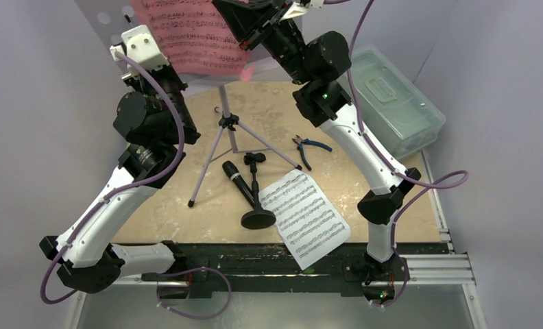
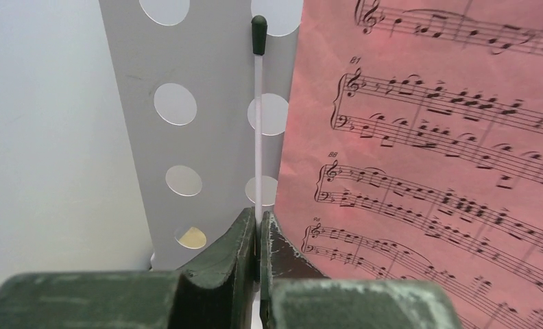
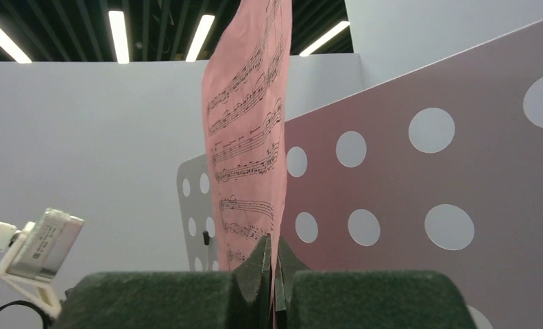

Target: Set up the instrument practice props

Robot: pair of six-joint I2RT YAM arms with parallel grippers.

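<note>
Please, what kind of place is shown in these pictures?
Probably a robot test cell in a lab, not a music room: two arms bolted to a metal rail, plain white walls around a small table, and strip lights overhead.

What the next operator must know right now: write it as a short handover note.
Left gripper: shut on the thin page-holder arm of the music stand tray.
Right gripper: shut on the pink sheet, held up in front of that tray.
On the table: white sheet, microphone and mic stand side by side, microphone not clipped in.
Done: music stand upright.
Left: seat the pink sheet, add the white one, mount the microphone.
</note>
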